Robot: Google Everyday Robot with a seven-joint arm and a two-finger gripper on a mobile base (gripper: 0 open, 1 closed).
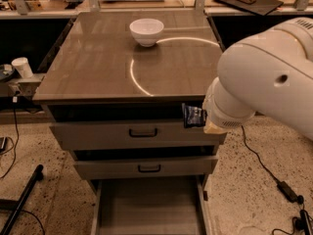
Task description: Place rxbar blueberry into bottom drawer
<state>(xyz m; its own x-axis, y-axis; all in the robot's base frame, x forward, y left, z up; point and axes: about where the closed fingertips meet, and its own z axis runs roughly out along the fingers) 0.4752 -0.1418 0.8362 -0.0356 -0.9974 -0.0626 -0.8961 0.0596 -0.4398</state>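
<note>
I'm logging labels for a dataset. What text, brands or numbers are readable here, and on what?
rxbar blueberry, held by the gripper in front of the top drawer: pale print on the wrapper, too blurred to read.
white bowl and white cup: no text visible.

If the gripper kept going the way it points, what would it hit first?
The gripper, holding the rxbar blueberry, points mostly downward, level with the top drawer. It could meet that drawer's front first, but depth is unclear, so it might pass free.
</note>
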